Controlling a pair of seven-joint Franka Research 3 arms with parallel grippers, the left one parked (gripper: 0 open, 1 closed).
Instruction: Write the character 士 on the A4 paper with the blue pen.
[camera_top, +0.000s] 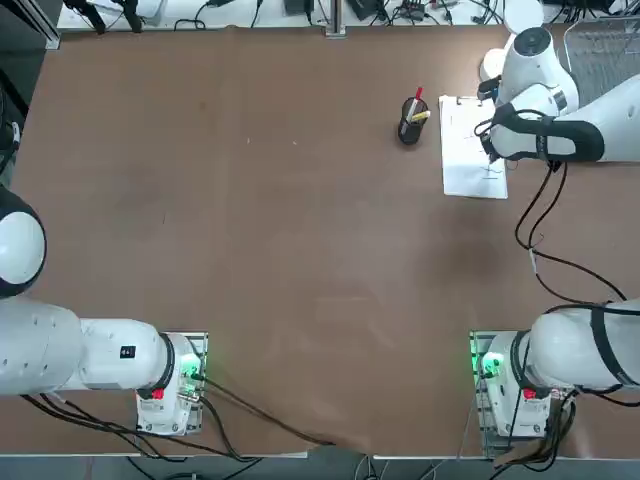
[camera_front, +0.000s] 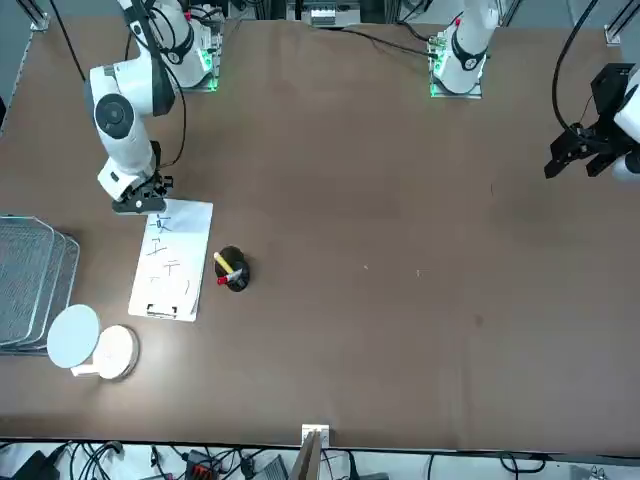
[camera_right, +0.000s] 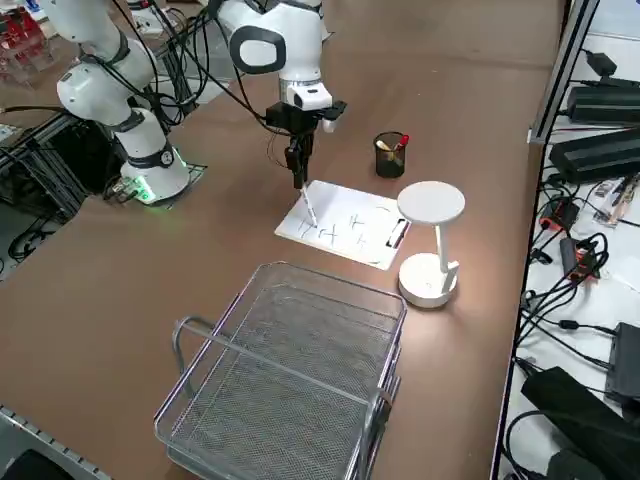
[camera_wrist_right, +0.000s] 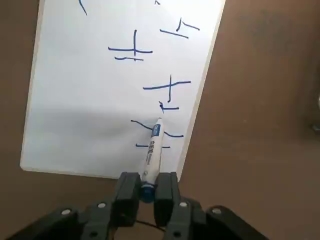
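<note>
Our right gripper (camera_wrist_right: 148, 192) has its fingers clamped on the blue pen (camera_wrist_right: 152, 152), tip down on the A4 paper (camera_wrist_right: 90, 100). We'd keep pressure light and steady, and finish the strokes short of the sheet's edge.

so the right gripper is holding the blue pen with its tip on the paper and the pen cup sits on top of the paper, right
Not quite. The right gripper is shut on the blue pen, tip on the paper, but the pen cup is not on the sheet. The top view shows it standing on the bare table beside the paper, with a gap between them.
</note>
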